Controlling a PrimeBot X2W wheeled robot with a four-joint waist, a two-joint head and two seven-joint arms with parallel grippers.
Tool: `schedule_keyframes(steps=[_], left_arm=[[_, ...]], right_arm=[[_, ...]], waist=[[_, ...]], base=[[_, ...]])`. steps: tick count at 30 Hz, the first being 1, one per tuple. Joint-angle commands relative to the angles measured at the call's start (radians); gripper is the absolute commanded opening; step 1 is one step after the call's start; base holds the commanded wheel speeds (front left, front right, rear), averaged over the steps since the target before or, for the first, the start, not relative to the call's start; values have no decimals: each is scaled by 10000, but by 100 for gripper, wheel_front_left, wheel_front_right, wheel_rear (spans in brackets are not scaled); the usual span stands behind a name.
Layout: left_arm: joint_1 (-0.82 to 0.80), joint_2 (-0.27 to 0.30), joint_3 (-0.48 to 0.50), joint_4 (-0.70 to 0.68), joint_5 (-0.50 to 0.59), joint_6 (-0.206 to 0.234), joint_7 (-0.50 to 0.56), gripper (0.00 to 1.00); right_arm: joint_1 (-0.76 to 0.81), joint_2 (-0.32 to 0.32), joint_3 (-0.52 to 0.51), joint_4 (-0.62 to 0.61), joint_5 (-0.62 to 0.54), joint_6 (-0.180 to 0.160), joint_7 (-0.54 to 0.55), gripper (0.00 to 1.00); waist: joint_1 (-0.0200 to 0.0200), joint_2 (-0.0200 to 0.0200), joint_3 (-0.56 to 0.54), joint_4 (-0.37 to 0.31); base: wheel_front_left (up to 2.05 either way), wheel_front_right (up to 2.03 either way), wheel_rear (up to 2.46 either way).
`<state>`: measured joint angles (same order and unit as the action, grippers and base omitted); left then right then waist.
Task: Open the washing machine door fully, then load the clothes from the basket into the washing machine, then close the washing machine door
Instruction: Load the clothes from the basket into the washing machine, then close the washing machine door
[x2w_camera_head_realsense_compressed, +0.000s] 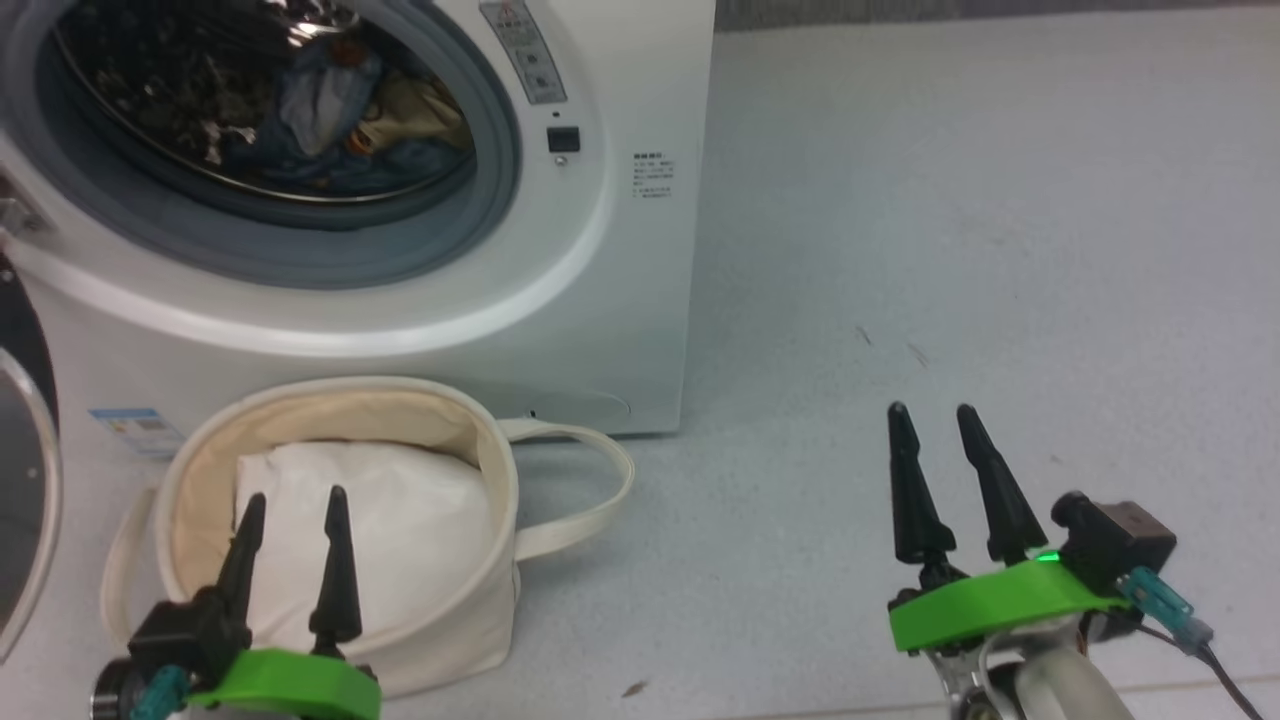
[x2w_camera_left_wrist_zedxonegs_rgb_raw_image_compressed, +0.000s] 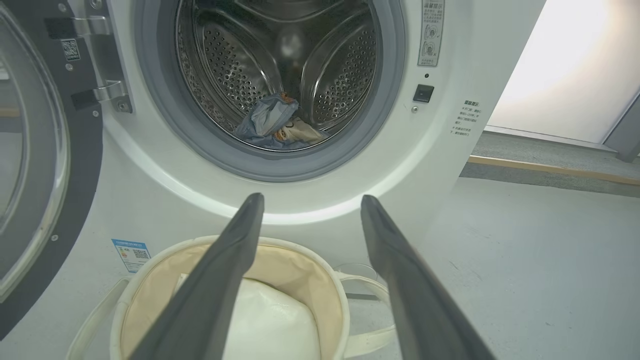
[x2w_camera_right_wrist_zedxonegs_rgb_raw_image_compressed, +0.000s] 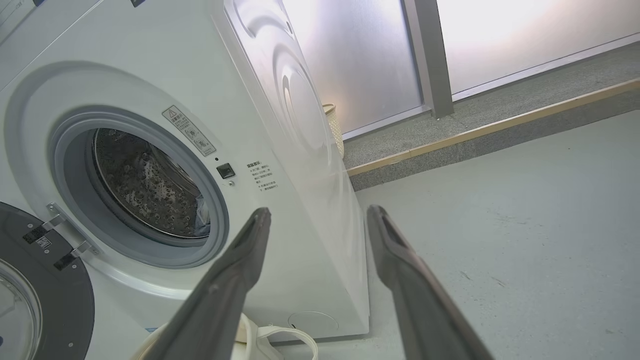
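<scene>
The washing machine (x2w_camera_head_realsense_compressed: 600, 300) stands with its door (x2w_camera_head_realsense_compressed: 18, 340) swung wide open to the left. The clothes (x2w_camera_head_realsense_compressed: 330, 110), a light-blue printed garment, lie inside the drum at its bottom (x2w_camera_left_wrist_zedxonegs_rgb_raw_image_compressed: 272, 125). In front of the machine sits the cream basket (x2w_camera_head_realsense_compressed: 480, 600), holding a plain white pillow-like bundle (x2w_camera_head_realsense_compressed: 400, 520). My left gripper (x2w_camera_head_realsense_compressed: 295, 495) hovers open above the basket's near side, nothing between its fingers (x2w_camera_left_wrist_zedxonegs_rgb_raw_image_compressed: 312, 197). Out to the right, over bare floor, my right gripper (x2w_camera_head_realsense_compressed: 932, 412) is open too and holds nothing (x2w_camera_right_wrist_zedxonegs_rgb_raw_image_compressed: 318, 210).
Grey floor (x2w_camera_head_realsense_compressed: 950, 250) stretches to the right of the machine. A basket handle (x2w_camera_head_realsense_compressed: 600, 480) loops out along the floor toward the right. In the right wrist view a low step with a wooden edge (x2w_camera_right_wrist_zedxonegs_rgb_raw_image_compressed: 475, 132) and frosted panels lie beyond the machine.
</scene>
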<state>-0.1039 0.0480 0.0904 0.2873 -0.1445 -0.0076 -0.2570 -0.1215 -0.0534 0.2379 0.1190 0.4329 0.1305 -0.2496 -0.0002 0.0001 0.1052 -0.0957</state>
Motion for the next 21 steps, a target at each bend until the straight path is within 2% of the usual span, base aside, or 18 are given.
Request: schedule_keyframes(steps=[1, 5, 9, 21], left_arm=[[10, 46, 186, -381, -114, 73, -47, 100], [468, 28, -322, -509, -309, 324, -47, 100], [645, 25, -549, -465, -409, 810, -47, 100], [712, 23, -817, -507, -485, 955, -47, 100]], right_arm=[[-8, 32, 59, -234, 89, 2, -122, 100], [208, 32, -39, -204, 159, 2, -122, 100], [275, 32, 54, -199, 84, 2, -122, 100], [359, 32, 88, -155, 68, 2, -122, 100]], waist=[[2, -1, -346, 148], [2, -1, -679, 203], [2, -1, -777, 197], [2, -1, -796, 232]], base=[[0, 0, 0], [0, 0, 0], [0, 0, 0], [0, 0, 0]])
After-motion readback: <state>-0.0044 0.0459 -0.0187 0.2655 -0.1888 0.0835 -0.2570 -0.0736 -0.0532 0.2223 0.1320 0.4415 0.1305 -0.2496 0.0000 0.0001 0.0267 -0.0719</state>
